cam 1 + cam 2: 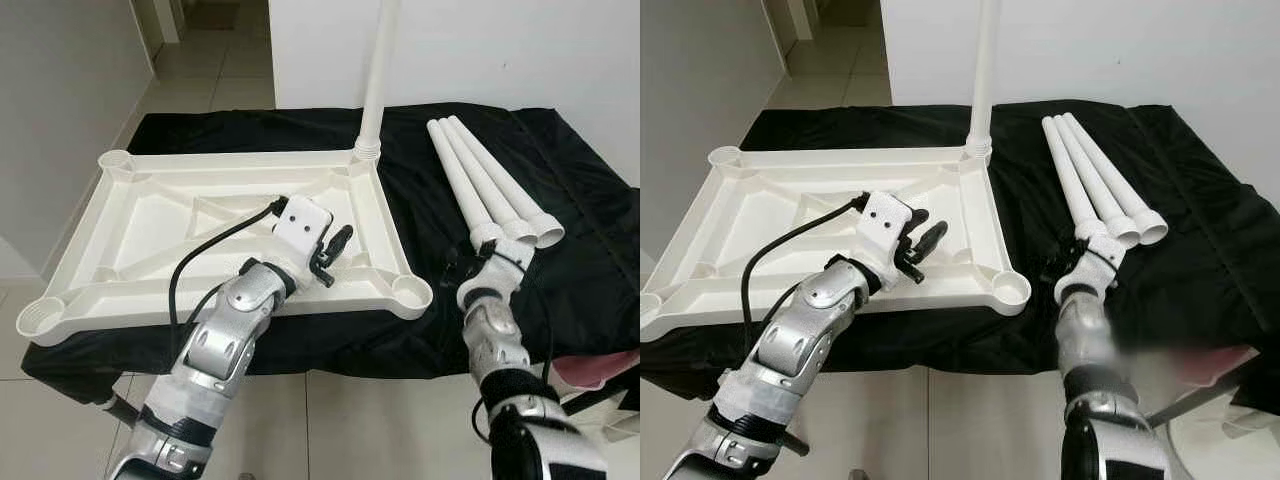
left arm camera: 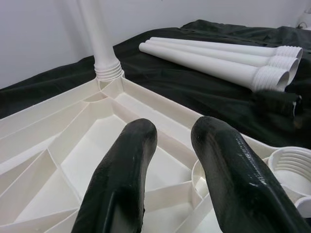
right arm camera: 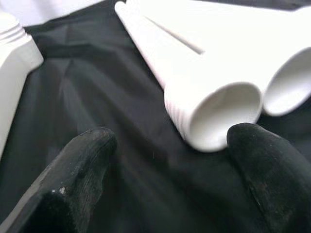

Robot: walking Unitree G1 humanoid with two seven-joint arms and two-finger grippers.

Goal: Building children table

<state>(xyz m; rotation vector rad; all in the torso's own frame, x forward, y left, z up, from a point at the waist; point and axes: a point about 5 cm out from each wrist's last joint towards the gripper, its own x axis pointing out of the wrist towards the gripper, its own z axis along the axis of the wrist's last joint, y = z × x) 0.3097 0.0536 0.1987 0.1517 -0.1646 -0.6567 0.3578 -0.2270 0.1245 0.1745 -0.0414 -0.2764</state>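
Nearest us, our left tool (image 1: 335, 255) hovers over the upturned white table panel (image 1: 150, 215), near its right edge, fingers (image 2: 121, 179) parted and grasping nothing. Our right tool (image 3: 170, 160) sits spread wide at the threaded end of the nearest of three loose white legs (image 1: 490, 185), not closed on it. The legs lie side by side on the black cloth (image 1: 420, 190) over the tabletop, right of the panel. A fourth leg (image 1: 378, 70) stands upright in the panel's far right corner socket.
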